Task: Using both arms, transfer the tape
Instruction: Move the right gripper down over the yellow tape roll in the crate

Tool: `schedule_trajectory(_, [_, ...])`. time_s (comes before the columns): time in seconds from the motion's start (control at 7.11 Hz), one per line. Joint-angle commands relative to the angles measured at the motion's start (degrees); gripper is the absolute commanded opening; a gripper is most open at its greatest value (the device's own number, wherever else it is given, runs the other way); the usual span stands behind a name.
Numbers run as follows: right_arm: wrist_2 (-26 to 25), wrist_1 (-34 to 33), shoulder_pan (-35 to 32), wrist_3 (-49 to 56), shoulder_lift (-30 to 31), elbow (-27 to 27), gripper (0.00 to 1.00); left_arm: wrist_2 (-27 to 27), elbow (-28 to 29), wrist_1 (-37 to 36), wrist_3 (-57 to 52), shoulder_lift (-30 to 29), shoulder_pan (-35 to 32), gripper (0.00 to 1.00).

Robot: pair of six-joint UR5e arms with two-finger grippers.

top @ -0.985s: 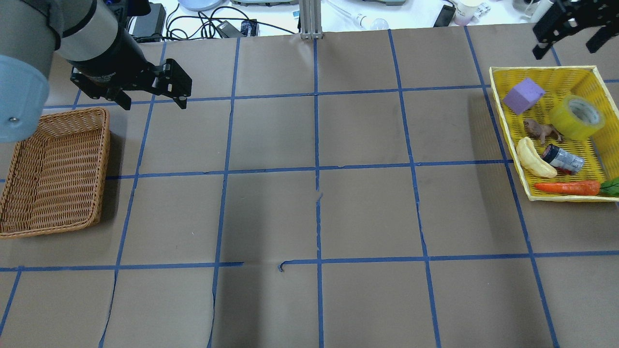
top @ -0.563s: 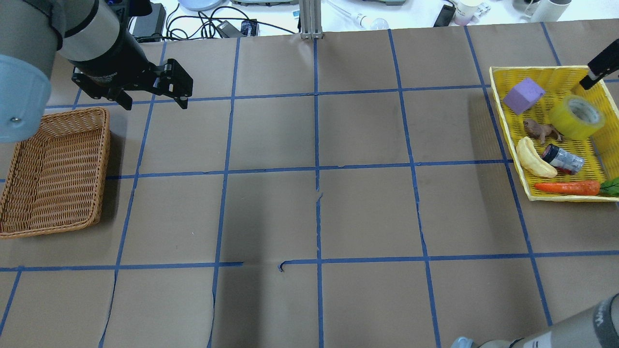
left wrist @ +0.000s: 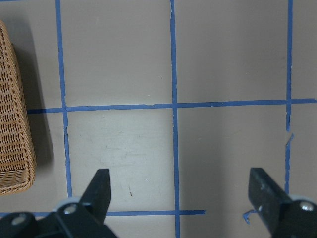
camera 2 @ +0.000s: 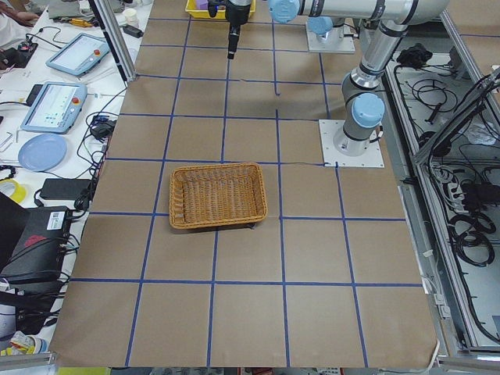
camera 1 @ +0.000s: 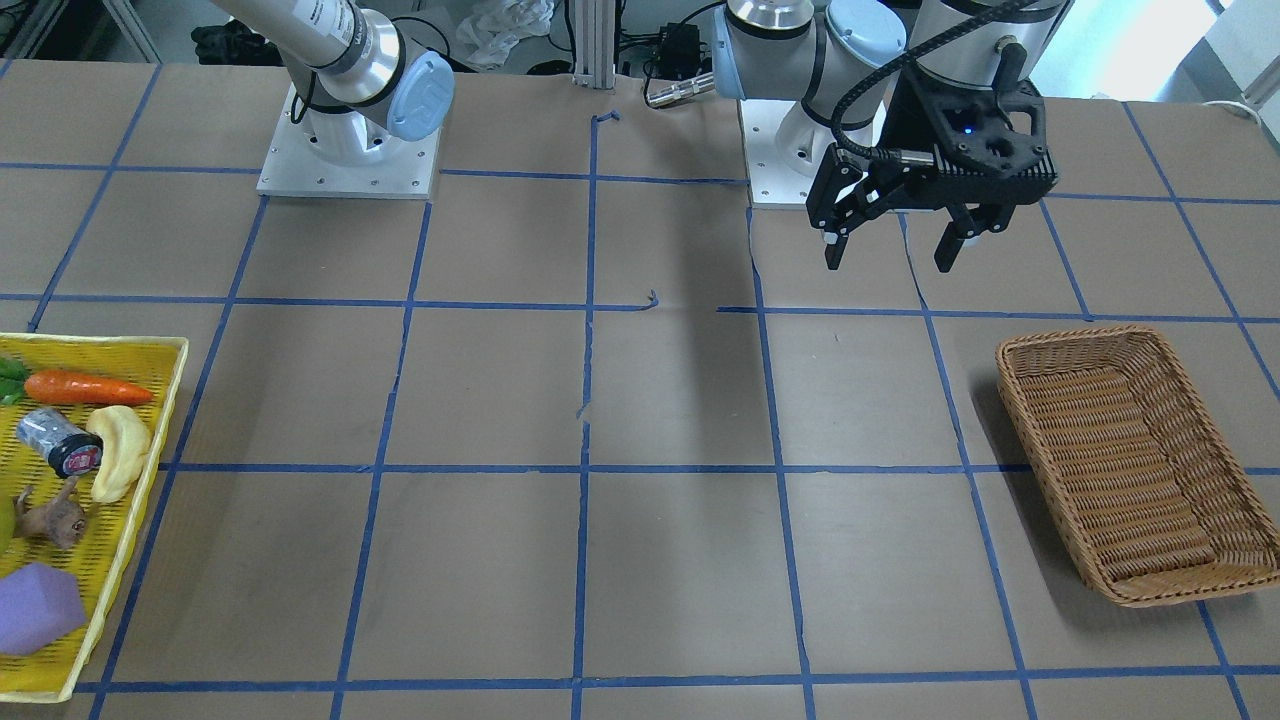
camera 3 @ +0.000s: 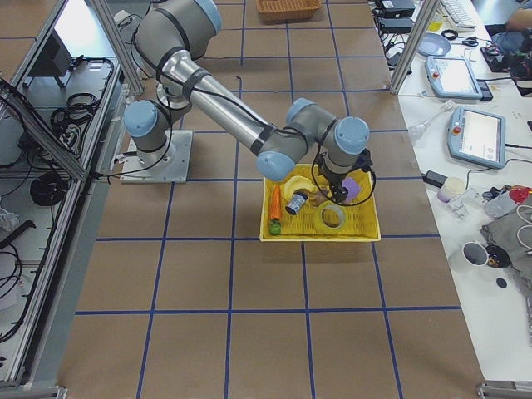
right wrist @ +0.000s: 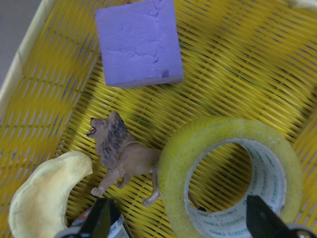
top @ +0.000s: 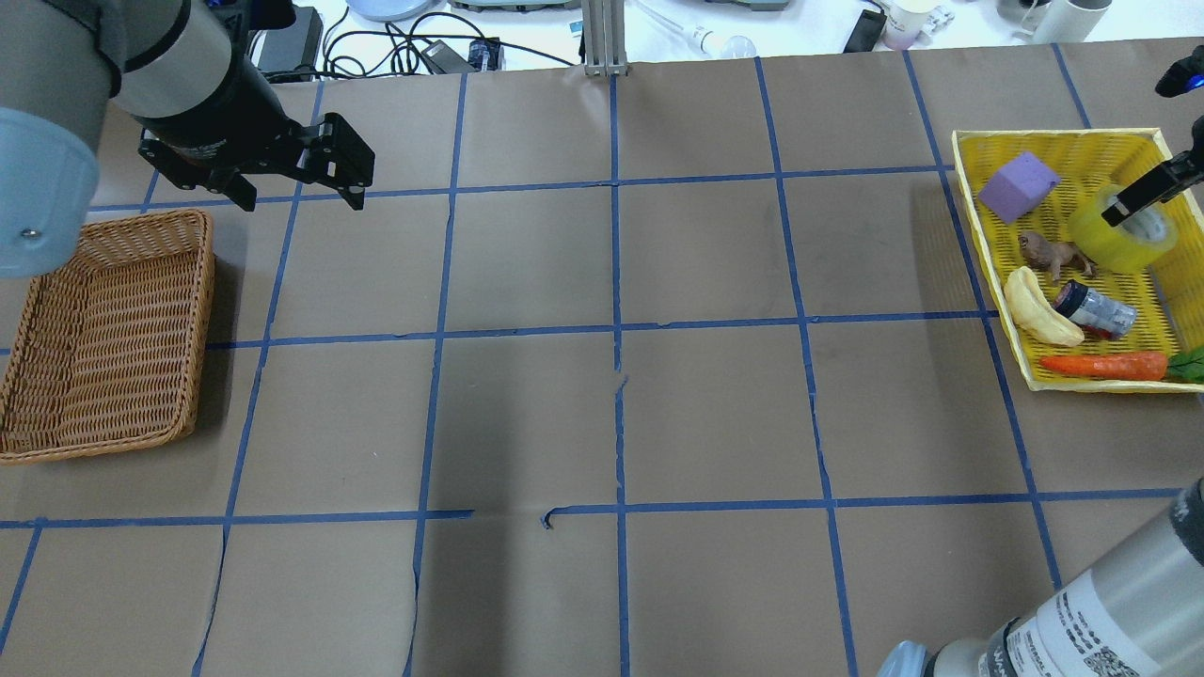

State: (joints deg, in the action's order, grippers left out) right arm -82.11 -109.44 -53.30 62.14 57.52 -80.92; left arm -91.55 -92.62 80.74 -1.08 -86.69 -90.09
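Clock bearings are taken from the overhead view. The tape [top: 1091, 240] is located in the yellow basket [top: 1053, 133] at the table's 3 o'clock edge, with its white core opening facing up. A purple foam block [top: 1019, 185] is seen at its 10 o'clock and a lion figurine [top: 1052, 254] just beside it at 8 o'clock. A banana [top: 1039, 308] is seen beyond the lion, a black can [top: 1091, 308] at 7 o'clock and a carrot [top: 1105, 365] at 6 o'clock.

The right gripper [right wrist: 177, 210] is positioned over the tape with its jaws spread wide. In the wrist view one finger [right wrist: 262, 218] is seen in front of the core opening, the other by the lion's legs. Nothing is clamped, and contact with the roll cannot be told.

The left gripper [top: 301, 199] is held above the table at 1 o'clock of the wicker basket [top: 103, 329], with jaws spread and nothing held. The wicker basket is set at the 9 o'clock edge.
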Motion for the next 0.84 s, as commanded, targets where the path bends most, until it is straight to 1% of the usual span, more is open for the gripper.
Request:
schedule_trajectory(0.0, [-0.1,-1.0,0.0,0.4,-1.6,-2.3,0.28,-0.1,0.0,-0.1,-0.3,0.0,0.0,1.0])
schedule_trajectory(0.14, [-0.1,-1.3,0.0,0.4,-1.4,-3.2,0.05,0.0,0.0,-0.1,-0.2,-0.1,0.0,1.0])
schedule_trajectory(0.28, [-0.2,-1.4,0.0,0.5,-1.3,-2.9,0.0,0.0,0.0,-0.1,-0.2,-0.1,0.0,1.0])
schedule_trajectory(0.42, [-0.2,-2.9,0.0,0.3,-0.8,-2.5,0.0,-0.1,0.0,-0.1,-0.3,0.1,0.0,1.0])
schedule_trajectory(0.7, [-1.1,-3.1,-0.6,-0.2,1.2,-1.3,0.0,0.1,0.0,-0.1,-0.3,0.2,0.0,1.0])
